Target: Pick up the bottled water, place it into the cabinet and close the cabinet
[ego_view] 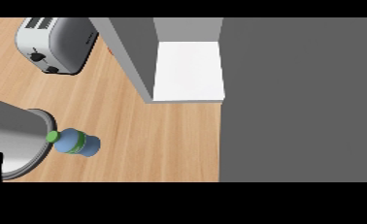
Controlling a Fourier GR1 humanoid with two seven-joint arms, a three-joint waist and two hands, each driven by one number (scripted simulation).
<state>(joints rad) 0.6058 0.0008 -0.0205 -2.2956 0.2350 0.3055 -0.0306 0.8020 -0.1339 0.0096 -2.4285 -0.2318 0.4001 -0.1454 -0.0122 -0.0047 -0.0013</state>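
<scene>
Open wooden counter point(158, 136) runs from the bottled water point(77, 143) up to the cabinet point(188, 70); nothing stands on that stretch; the cabinet's white shelf lies exposed, bounded on the left by a grey side wall point(132, 53); a large grey door panel point(294, 99) blocks the whole right side; a toaster point(56, 43) occupies the upper left; a grey pot point(22, 140) touches or nearly touches the bottle's cap side at lower left.

Grey pot point(20, 140) showing at lower left of frame, coming in from left edge, rounded end pointing toward right. Thin black sliver point(1, 162) sitting at left edge below it, too little showing to tell what it is.
</scene>
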